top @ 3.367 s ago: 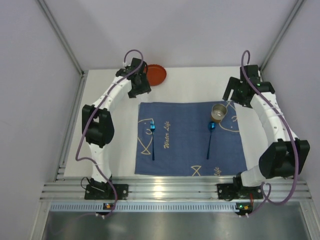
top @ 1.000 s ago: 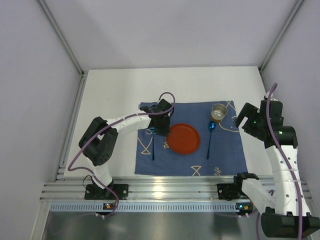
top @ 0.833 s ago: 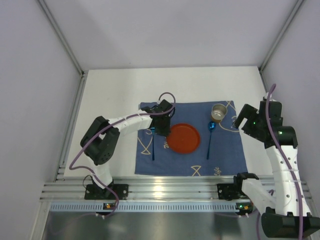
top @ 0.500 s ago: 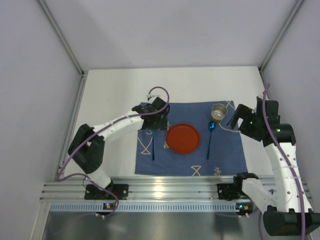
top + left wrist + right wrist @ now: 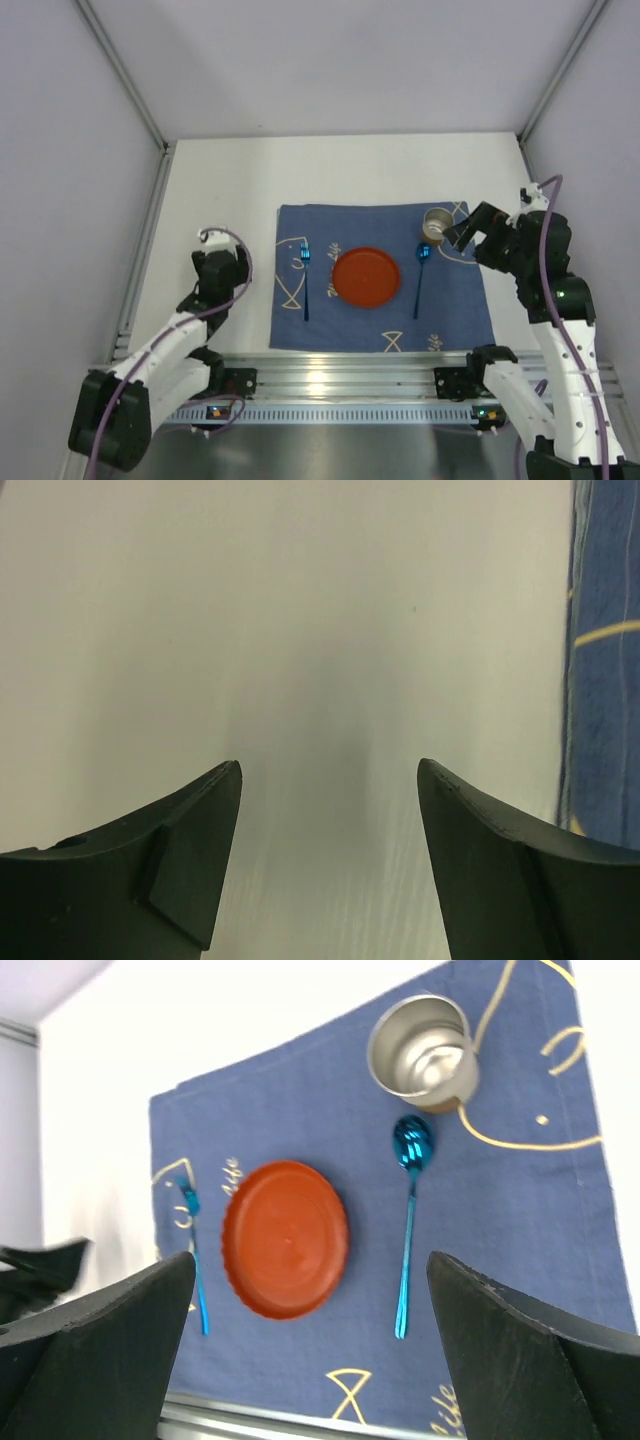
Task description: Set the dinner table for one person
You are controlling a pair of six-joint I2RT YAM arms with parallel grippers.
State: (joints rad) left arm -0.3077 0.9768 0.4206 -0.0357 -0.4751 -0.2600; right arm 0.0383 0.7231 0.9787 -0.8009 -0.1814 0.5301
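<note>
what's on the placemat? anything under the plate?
On the placemat: red plate mid-mat, blue fork left of it, blue spoon right, metal cup at the far right corner. Under the plate can't be seen; it's covered.

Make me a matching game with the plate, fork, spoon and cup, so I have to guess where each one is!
Things:
1. plate
2. fork
3. spoon
4. cup

Places:
A. far right corner of the placemat
B. just left of the plate
C. middle of the placemat
D. just right of the plate

Pairs: 1-C, 2-B, 3-D, 4-A
</note>
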